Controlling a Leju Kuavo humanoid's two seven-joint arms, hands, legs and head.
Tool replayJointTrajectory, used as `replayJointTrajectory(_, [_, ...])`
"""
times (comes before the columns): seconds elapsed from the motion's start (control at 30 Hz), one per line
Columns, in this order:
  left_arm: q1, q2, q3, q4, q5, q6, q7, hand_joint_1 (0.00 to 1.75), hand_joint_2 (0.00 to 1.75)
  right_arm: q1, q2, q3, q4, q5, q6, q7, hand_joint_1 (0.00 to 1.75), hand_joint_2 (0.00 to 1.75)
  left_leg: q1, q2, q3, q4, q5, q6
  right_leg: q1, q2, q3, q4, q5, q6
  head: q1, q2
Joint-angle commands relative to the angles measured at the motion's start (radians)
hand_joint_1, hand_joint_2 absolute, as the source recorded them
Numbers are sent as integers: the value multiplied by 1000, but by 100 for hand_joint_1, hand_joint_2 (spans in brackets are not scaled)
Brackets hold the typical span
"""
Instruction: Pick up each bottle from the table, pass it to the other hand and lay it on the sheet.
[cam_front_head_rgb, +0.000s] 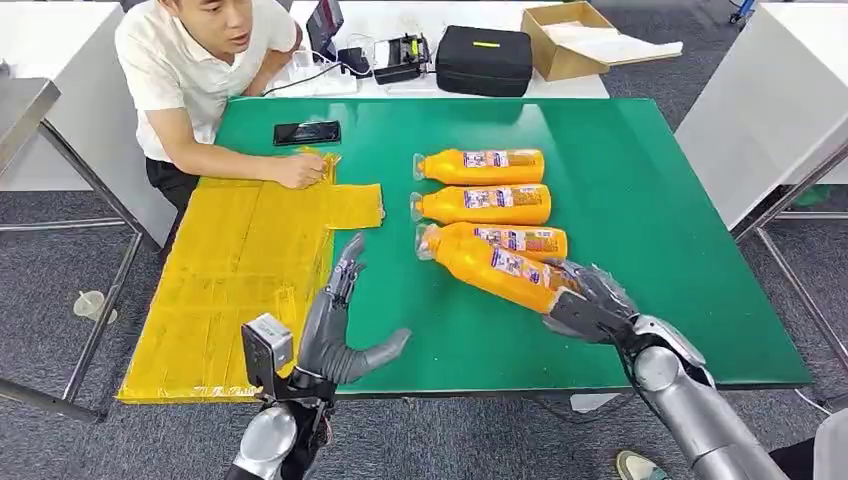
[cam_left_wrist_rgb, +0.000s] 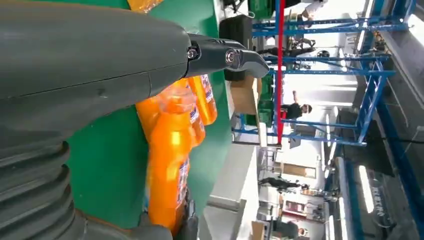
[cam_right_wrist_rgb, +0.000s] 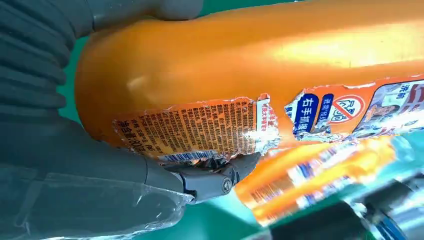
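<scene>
Several orange bottles with clear caps lie in a column on the green table (cam_front_head_rgb: 620, 180). My right hand (cam_front_head_rgb: 590, 300) grips the base of the nearest bottle (cam_front_head_rgb: 495, 268), which tilts with its cap toward the left; up close its torn label (cam_right_wrist_rgb: 200, 127) sits against my fingers. Behind it lie a second bottle (cam_front_head_rgb: 510, 240), a third bottle (cam_front_head_rgb: 482, 204) and a farthest one (cam_front_head_rgb: 480, 166). My left hand (cam_front_head_rgb: 340, 325) stands open over the table's front edge, beside the yellow sheet (cam_front_head_rgb: 235, 280), holding nothing. From the left wrist, the held bottle (cam_left_wrist_rgb: 167, 165) shows past my thumb (cam_left_wrist_rgb: 220, 55).
A person leans on the table's far left corner, one hand (cam_front_head_rgb: 300, 170) resting on the sheet's far end. A black phone (cam_front_head_rgb: 306, 132) lies near that arm. Beyond the table stand a black case (cam_front_head_rgb: 484, 60) and a cardboard box (cam_front_head_rgb: 570, 38).
</scene>
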Motion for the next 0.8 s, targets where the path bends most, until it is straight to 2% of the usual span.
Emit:
replayJointTrajectory(0.03, [5,-41,67,19,92,-5,3,0,175,-10,97,0,-29,-19,-56,-16,175,175,1,6,5,1,-4,-1,2,4,4,0,-2,-6,0,0])
replayJointTrajectory(0.1, [21,-51,96,38,156,-27,38,0,175,9,127,-31,-60,-47,-53,-49,175,175,1,4,3,0,-2,-1,2,2,2,0,-1,-4,0,0])
replayJointTrajectory(0.17, [16,-54,102,125,297,-85,82,0,175,-17,176,-31,-56,-54,-47,-74,175,175,1,4,4,0,-3,-1,2,2,3,0,-2,-5,0,0])
replayJointTrajectory(0.3, [-16,-54,92,251,411,-141,71,0,175,-65,235,-5,-30,-63,-38,-110,175,175,1,8,5,-1,-3,0,2,6,3,-1,0,-5,0,0])
replayJointTrajectory(0.37, [-28,-54,86,274,419,-148,67,0,175,-65,256,5,-36,-65,-38,-114,175,175,0,5,0,-1,-1,0,1,3,-1,0,0,-3,0,0])
replayJointTrajectory(0.63, [-47,-47,66,280,436,-191,57,0,175,11,328,19,-119,-79,-39,-151,175,175,1,2,1,0,-2,-1,2,0,0,0,-2,-4,0,0])
replayJointTrajectory(0.8, [-49,-45,66,276,439,-200,54,0,175,16,336,19,-115,-87,-35,-157,175,175,1,1,-1,0,-2,0,1,0,-2,1,-2,-3,0,0])
